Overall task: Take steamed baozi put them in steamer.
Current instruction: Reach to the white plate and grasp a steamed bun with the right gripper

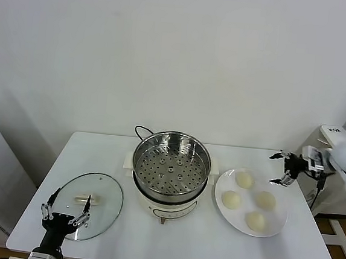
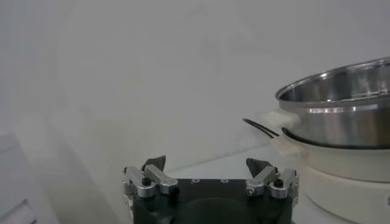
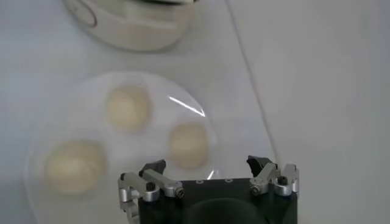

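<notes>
The steamer (image 1: pixel 171 166), a shiny steel pot with a perforated floor on a cream base, stands uncovered at the table's middle and holds nothing. Several round cream baozi (image 1: pixel 244 180) lie on a white plate (image 1: pixel 279 214) to its right. My right gripper (image 1: pixel 275 169) hovers open and holding nothing over the plate's far right edge. In the right wrist view, the right gripper (image 3: pixel 206 163) looks down on three baozi (image 3: pixel 189 145). My left gripper (image 1: pixel 69 202) stands open at the table's front left, and its wrist view shows the left gripper (image 2: pixel 206 163) facing the white wall, with the steamer (image 2: pixel 341 103) at the right edge.
A round glass lid (image 1: pixel 106 196) with a cream handle lies flat on the table left of the steamer, just beyond the left gripper. A black cord (image 1: pixel 141 130) loops behind the steamer. A white wall backs the table, and a cabinet stands off its left.
</notes>
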`<state>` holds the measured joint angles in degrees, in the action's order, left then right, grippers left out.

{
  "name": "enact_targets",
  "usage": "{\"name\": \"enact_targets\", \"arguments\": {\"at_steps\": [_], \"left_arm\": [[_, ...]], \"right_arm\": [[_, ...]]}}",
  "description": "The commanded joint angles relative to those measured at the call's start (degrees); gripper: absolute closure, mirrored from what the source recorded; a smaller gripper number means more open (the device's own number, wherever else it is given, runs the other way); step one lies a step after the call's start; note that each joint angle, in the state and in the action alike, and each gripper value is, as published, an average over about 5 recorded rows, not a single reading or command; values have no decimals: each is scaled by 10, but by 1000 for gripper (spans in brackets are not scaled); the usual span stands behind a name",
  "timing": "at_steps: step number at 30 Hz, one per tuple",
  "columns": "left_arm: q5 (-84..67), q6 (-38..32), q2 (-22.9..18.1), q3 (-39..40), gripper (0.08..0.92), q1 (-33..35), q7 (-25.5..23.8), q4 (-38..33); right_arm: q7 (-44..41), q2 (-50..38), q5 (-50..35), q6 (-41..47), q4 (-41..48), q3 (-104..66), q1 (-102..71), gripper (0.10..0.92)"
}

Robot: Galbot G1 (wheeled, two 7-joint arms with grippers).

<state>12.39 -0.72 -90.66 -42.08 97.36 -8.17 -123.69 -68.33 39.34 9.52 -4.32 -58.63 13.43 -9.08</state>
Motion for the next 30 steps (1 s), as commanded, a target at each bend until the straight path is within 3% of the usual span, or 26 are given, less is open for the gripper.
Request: {"name": "enact_targets", "arguments": {"at_steps": [1,10,16,30], "left_arm": [[1,1,-3,-1,177,0,0,-2],[6,3,-7,-3,177,1,3,-5],[12,5,-7,-1,177,2,5,-7],[27,8,-8,5,177,3,9,-8]], "right_arm": [[-42,88,70,-31,122,125,118,203],[-23,151,124,-63,200,80,77,203],[-3,192,211,-103,276,11,66,203],[13,222,210,-95,288,3,52,221]]}}
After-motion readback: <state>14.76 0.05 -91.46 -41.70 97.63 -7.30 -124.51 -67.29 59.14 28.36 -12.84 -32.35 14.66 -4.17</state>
